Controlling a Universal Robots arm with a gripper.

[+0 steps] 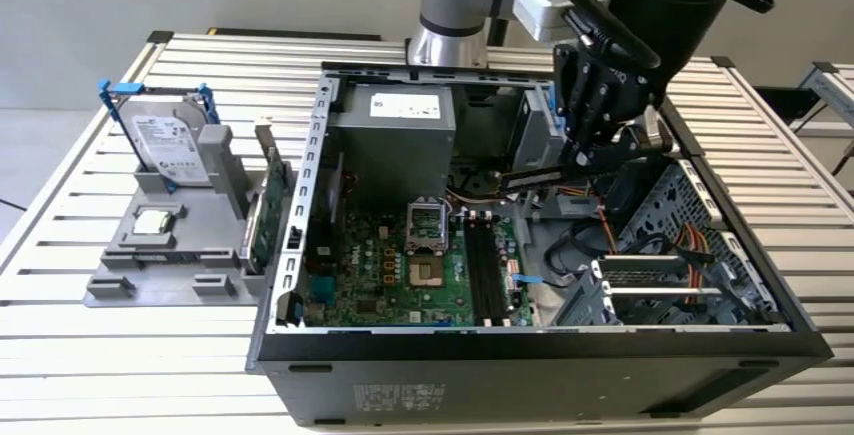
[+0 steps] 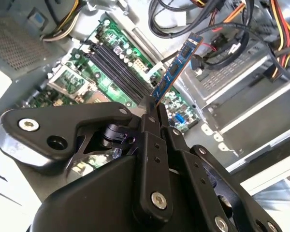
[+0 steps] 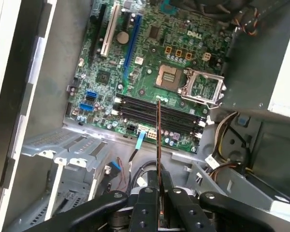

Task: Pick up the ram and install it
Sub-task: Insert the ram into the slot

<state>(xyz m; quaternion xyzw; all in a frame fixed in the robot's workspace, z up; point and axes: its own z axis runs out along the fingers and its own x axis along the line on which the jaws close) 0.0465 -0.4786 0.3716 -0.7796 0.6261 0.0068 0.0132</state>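
One gripper [image 2: 152,104], fingers pressed onto the ram [image 2: 176,67], pinching its near end; far end free in open air. In the first wrist view the ram [image 3: 158,145] shows edge-on, above the dark memory slots [image 3: 159,112], not touching them. Slots lie bare, between the processor socket [image 3: 203,88] and the metal drive cage [image 3: 67,145]. Loose cables [image 2: 222,29] hang close beside the stick. Exterior view: gripper [image 1: 587,160] above the open computer case [image 1: 534,340], near its power supply [image 1: 400,125]. Hard drive [image 1: 171,145] stands well apart on a grey holder [image 1: 167,275].
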